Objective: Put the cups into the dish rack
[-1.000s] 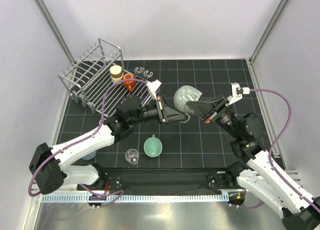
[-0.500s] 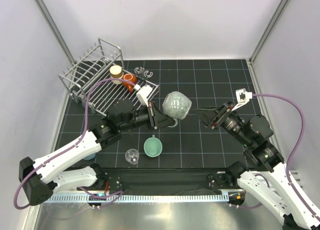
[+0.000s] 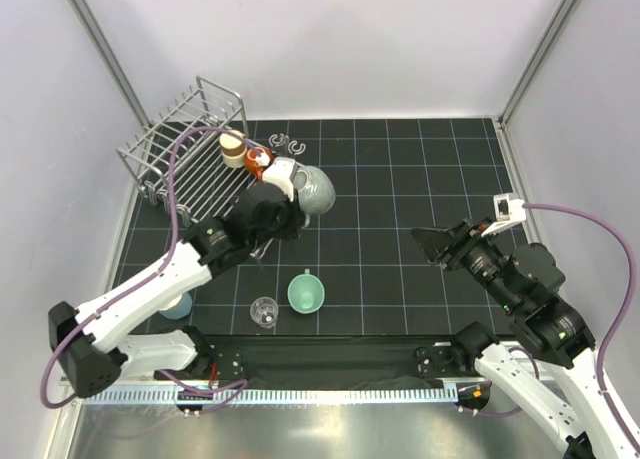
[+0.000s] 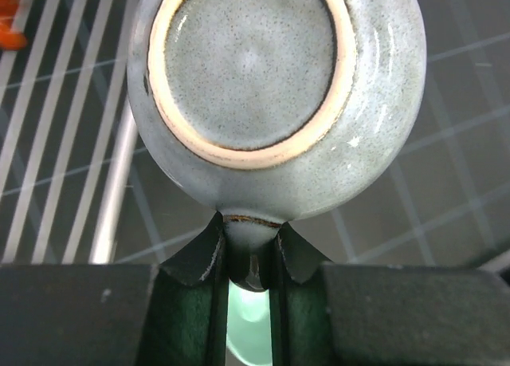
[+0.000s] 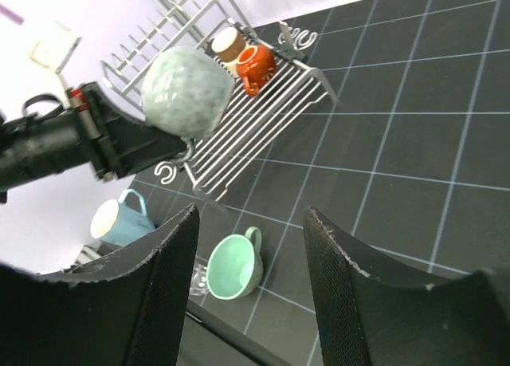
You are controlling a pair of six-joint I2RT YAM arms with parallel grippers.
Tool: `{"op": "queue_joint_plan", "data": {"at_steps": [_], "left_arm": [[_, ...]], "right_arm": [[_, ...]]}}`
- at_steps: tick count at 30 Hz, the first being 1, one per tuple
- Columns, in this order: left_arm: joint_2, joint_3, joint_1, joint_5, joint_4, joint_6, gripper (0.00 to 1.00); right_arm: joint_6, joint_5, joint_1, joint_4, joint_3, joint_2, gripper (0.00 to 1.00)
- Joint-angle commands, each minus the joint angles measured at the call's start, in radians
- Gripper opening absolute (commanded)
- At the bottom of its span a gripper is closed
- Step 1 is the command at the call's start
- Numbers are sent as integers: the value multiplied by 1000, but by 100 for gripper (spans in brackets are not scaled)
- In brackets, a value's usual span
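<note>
Top external: left arm (image 3: 170, 279) outstretched toward dish rack (image 3: 180, 149)

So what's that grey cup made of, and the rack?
The grey cup looks like glazed ceramic: it is speckled and shiny, with a bare tan ring under its base. The rack looks like bright metal wire: it has thin silvery bars that glint.

- We see the grey speckled mug (image 4: 271, 87) pinched by its handle in the left gripper (image 4: 249, 250), with its base facing the wrist.
- The silver wire dish rack (image 3: 170, 154) lies below and beyond that gripper, and holds the orange-red cup (image 3: 258, 159) and the beige cup (image 3: 232, 144).
- The mint green cup (image 3: 306, 292), the clear glass (image 3: 264, 311) and the light blue mug (image 5: 119, 216) sit in front of the gripper.
</note>
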Motion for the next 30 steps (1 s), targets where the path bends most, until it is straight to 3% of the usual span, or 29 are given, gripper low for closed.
{"op": "queue_joint_plan", "data": {"at_steps": [1, 10, 21, 30], "left_arm": [[54, 99, 74, -142, 50, 88, 0], [208, 87, 265, -223, 120, 71, 0], [372, 90, 299, -541, 99, 7, 0], [424, 107, 420, -460, 107, -32, 0]], "right_arm": [[-50, 46, 4, -48, 56, 12, 56], [-34, 65, 3, -119, 76, -11, 57], [-34, 53, 4, -121, 91, 19, 56], [-28, 36, 4, -72, 47, 54, 56]]}}
